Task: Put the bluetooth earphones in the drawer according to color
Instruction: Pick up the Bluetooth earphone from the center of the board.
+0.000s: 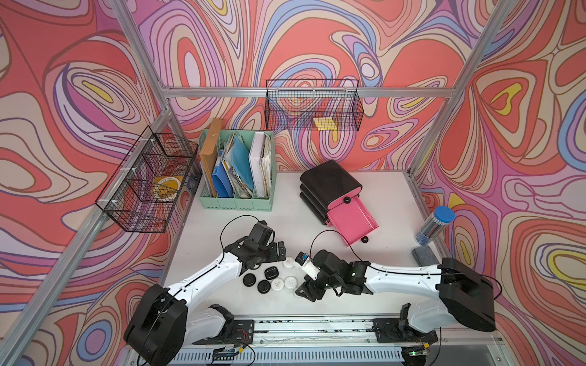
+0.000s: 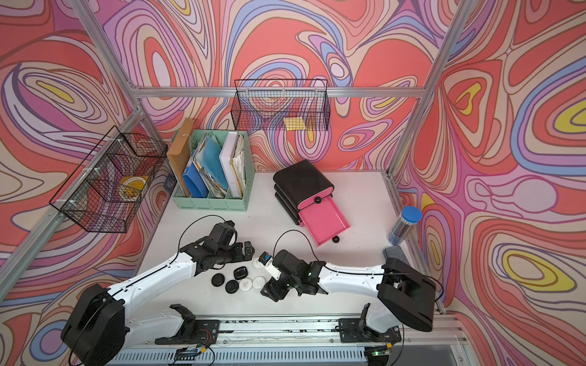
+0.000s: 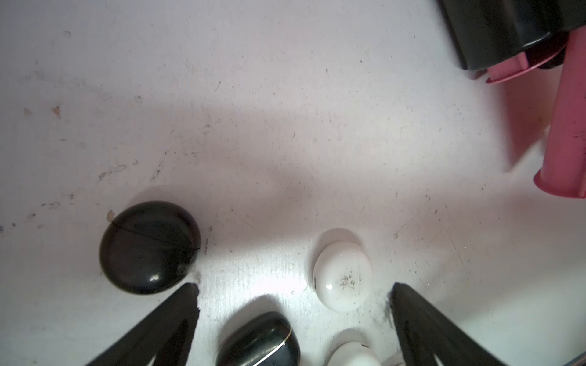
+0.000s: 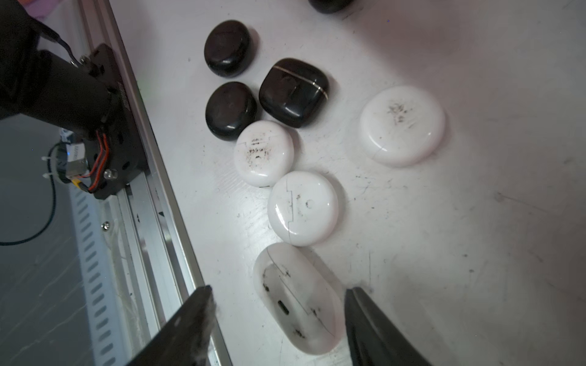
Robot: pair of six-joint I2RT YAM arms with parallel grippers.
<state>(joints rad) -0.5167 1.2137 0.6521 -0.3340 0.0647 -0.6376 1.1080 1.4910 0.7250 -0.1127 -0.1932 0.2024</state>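
Although one pink drawer (image 1: pixel 351 221) stands pulled out and shows empty, nothing appears sorted yet: black earphone cases (image 4: pixel 230 109) and white earphone cases (image 4: pixel 302 207) lie on the surface (image 1: pixel 390 202) between the arms, with the left gripper (image 3: pixel 293 286) wide apart above them and the right gripper (image 4: pixel 279 289) apart astride an oblong white case (image 4: pixel 296 301).

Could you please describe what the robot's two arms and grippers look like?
The left arm and right arm have glossy white shells with black joint housings, and a thin black cable loops above each wrist. The left gripper and right gripper have matte black, tapering fingers. A small white-and-blue part shows by the right wrist.
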